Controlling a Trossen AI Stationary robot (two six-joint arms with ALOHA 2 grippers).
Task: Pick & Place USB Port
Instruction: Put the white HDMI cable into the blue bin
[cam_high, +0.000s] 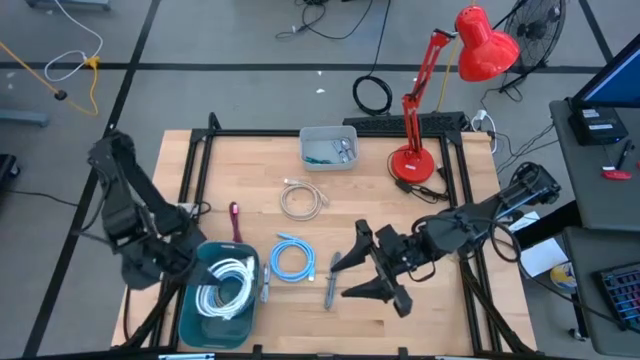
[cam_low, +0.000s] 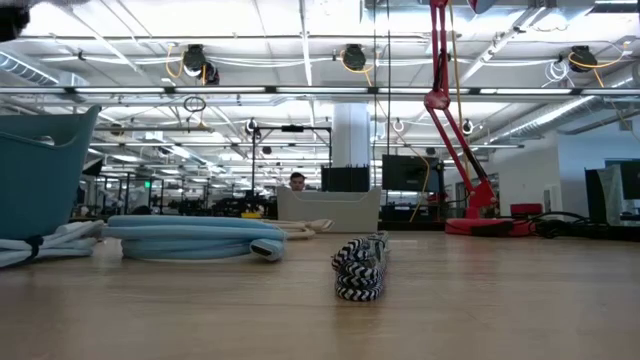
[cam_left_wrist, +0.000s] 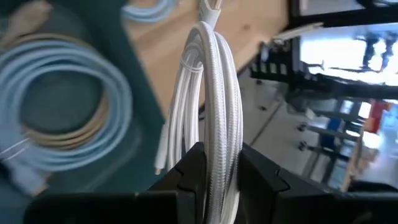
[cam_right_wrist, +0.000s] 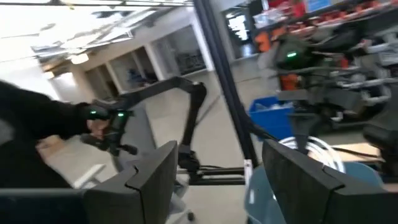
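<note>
The white braided cable coil (cam_left_wrist: 214, 99) is pinched between the fingers of the left gripper (cam_left_wrist: 217, 171), hanging above the teal bin (cam_high: 190, 310) at the near left of the table; in the high view the same white loops (cam_high: 225, 285) show over the bin's opening, and the left wrist view shows another light blue and tan coil (cam_left_wrist: 56, 106) already lying inside it. My judgement is that the step in hand is the placing: the cable has been carried over the bin and not yet let go. The next move would call for lowering the coil so that its loops clear the bin's wall, then opening the fingers so it drops on top of what is already there; a loop could catch on the rim and hang out. Well to the right, the right gripper (cam_high: 375, 275) hovers over bare wood with its jaws wide apart and nothing between them. Left on the table are a light blue coil (cam_high: 292, 260), a black-and-white braided cable (cam_low: 360, 268) near the middle, a pale coil (cam_high: 302, 198) farther back, a small magenta item (cam_high: 235, 220) and a grey tray (cam_high: 328, 148) at the far edge beside the red desk lamp (cam_high: 440, 100). No brand, label or writing can be read anywhere in these views.
</note>
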